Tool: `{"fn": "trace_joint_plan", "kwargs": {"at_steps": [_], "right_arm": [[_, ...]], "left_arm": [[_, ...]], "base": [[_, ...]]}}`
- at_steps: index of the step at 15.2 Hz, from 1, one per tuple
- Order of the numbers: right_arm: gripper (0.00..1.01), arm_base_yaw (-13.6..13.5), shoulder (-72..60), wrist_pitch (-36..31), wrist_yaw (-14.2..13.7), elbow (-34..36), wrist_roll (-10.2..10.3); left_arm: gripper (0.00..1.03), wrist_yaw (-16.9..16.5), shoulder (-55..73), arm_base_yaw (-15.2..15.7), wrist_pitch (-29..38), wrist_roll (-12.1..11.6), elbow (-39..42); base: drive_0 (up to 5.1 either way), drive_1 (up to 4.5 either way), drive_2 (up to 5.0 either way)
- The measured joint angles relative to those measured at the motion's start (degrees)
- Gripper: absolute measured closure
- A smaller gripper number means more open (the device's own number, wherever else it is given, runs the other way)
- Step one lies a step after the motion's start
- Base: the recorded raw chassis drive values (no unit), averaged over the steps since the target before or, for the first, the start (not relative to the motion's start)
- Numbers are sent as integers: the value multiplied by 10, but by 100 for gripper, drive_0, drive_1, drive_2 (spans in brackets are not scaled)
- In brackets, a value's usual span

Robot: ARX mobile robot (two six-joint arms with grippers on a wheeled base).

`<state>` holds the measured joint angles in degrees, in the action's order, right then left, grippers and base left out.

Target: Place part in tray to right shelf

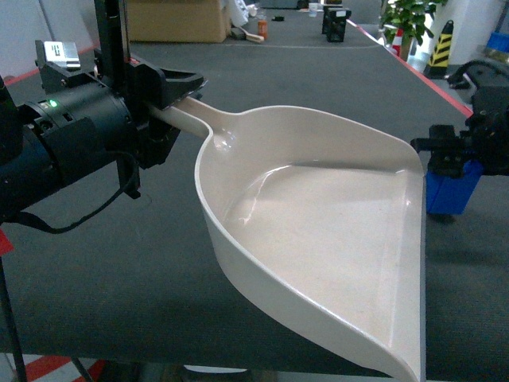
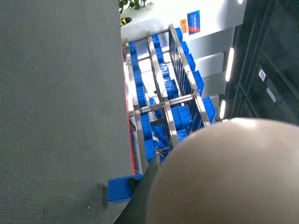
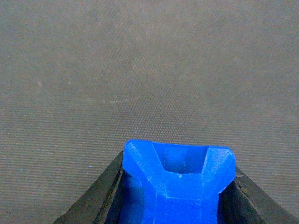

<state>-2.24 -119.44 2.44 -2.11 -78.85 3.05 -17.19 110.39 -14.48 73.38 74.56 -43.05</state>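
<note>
- The left gripper [image 1: 181, 94] was clamped on the long handle of the tray [image 1: 334, 239], holding the cream scoop above the dark-carpeted desk [image 1: 119, 263] with its wide flat front edge toward the camera.
- The tray's bowl was bare inside, its curved rim running from the handle down to the near right corner.
- The right gripper [image 1: 445, 151] sat at the right edge of the head view, just beside the tray's right wall, with the part [image 1: 452, 188] showing blue below it.
- In the right wrist view the part [image 3: 180, 182] filled the gap between the two dark fingers [image 3: 100, 200], which pressed against its sides, so that gripper was closed on it.
- The same view showed only grey carpet of the desk [image 3: 140, 70] beyond the part; whether the part was touching the desk or was lifted could not be told.
- In the left wrist view the rounded underside of the tray [image 2: 233, 177] took up the lower right, with the desk [image 2: 56, 93] on the left.
- Past the desk's edge stood the right shelf [image 2: 163, 102], a steel rack holding blue crates [image 2: 180, 116], well apart from the tray.
- A small blue shape at the desk's edge, likely the part [image 2: 119, 189], appeared beside the tray's dark outline.
- At the far end of the desk were a cardboard box [image 1: 179, 20] and a small black object [image 1: 336, 24].
</note>
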Motion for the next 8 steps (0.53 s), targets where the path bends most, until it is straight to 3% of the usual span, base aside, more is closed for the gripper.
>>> {"fn": "trace_joint_plan", "kwargs": {"at_steps": [2,4,7,8], "right_arm": [[54,-5,112,-30,22,74,3],[54,-29,248,-37,42,123,7],[55,-96,383,-22,89,191,47],[55,-122,409,-12,110,206,70]], "left_arm": [[91,0,0,0,0,0,0],[91,0,0,0,0,0,0],[91,0,0,0,0,0,0],[91,0,0,0,0,0,0]], "base": [[0,0,0],[0,0,0],[0,0,0],[0,0,0]]}}
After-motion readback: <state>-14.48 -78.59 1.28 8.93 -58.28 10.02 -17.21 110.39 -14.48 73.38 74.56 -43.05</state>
